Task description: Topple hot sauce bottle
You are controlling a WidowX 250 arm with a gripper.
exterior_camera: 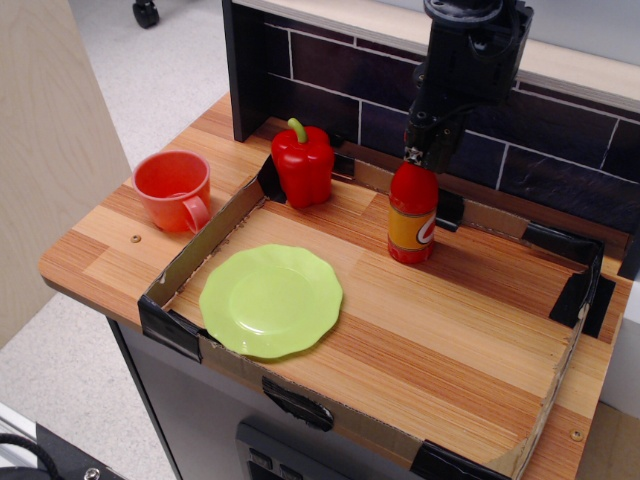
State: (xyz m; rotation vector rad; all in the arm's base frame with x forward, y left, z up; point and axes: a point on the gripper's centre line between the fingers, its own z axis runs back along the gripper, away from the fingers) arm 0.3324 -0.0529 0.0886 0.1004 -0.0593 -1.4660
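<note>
Bottle (412, 216) stands upright on the wooden table (440, 330), inside the low cardboard border (205, 243), toward the back near the dark tiled wall (330, 95). Its label shows orange-yellow with a red-white swirl, facing front-right. Right above its cap sits the black hand (425, 152), fingertips at the very top of the bottle; whether they pinch the cap or merely hover at it cannot be told from this angle. 1 red pepper (302, 165) with a green stem stands left of the bottle, well apart. A green plate (271, 300) lies flat near the front-left corner. Outside the border, at the left, rests an orange cup (176, 190).
</note>
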